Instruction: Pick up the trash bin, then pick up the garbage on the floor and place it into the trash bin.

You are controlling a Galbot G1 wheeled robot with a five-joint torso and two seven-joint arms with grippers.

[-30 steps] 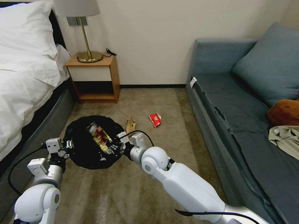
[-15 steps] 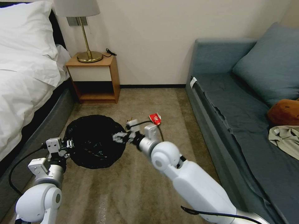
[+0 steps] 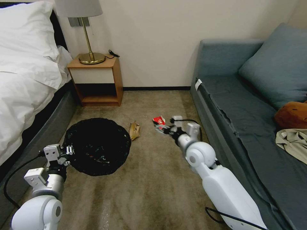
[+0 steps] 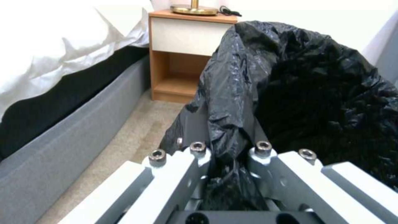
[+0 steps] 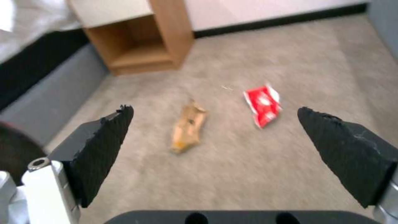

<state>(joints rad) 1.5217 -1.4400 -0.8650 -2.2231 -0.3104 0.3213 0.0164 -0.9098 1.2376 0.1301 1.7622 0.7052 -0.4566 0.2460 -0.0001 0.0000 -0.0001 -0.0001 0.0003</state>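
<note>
The trash bin (image 3: 96, 140), low and round with a wrinkly black liner, is held off the carpet beside the bed. My left gripper (image 3: 68, 150) is shut on its left rim; in the left wrist view the gripper (image 4: 227, 149) pinches a fold of the liner (image 4: 315, 93). Two pieces of garbage lie on the carpet: a tan paper scrap (image 3: 134, 130) and a red-and-white packet (image 3: 159, 120). My right gripper (image 3: 161, 127) hovers open just in front of the packet. In the right wrist view its gripper (image 5: 215, 110) holds nothing, and the packet (image 5: 263, 104) and scrap (image 5: 188, 129) lie beyond.
A bed (image 3: 25, 83) runs along the left and a blue sofa (image 3: 243, 108) along the right. A wooden nightstand (image 3: 97, 80) with a brass lamp (image 3: 90, 54) stands against the back wall. Open carpet (image 3: 144, 191) lies in front.
A colourful wrapper that was over the bin a second ago is gone from the right gripper. The right arm has swung right, from the bin to the red packet. The left arm barely moved.
</note>
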